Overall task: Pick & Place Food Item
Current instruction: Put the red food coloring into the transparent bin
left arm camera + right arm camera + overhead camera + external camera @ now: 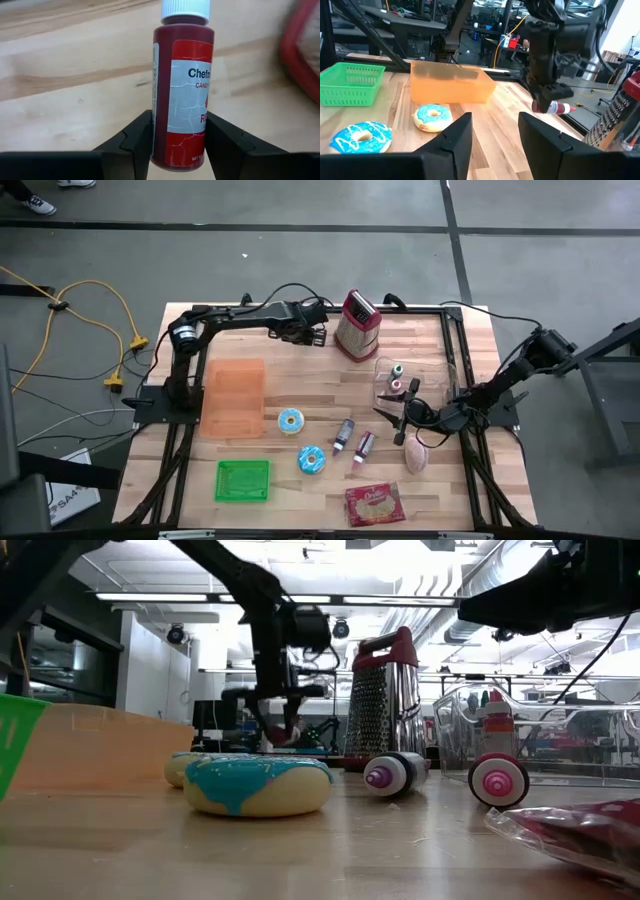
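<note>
At the far side of the table, just left of the box grater (357, 323), your left gripper (179, 141) is clamped on a small red food-colouring bottle (182, 90) with a white cap, its two dark fingers (131, 141) pressing the label from either side low on the body. From the low view the bottle looks carried clear of the wood, though the gap beneath it is hard to read. Nearer you lie two blue-iced doughnuts (290, 421), two more little bottles (344, 434) on their sides, a pink food item (416, 455) and a red packet (373, 504); the orange bin (234, 396) and green basket (243, 480) sit on the left. Your right gripper (492, 131) waits well above the right side of the table beside the clear container (417, 380), fingers parted with nothing between them. Your main risk, as I judge it, is the grip: the fingers hold the smooth label low on the bottle, so a quick swing or wrist turn could let it pivot or slip out. The grater stands close by, so a careless sweep to the right could clip it. Carrying towards the orange bin or green basket, keep the bottle high enough to clear the rim, or it may catch and be knocked loose.
</note>
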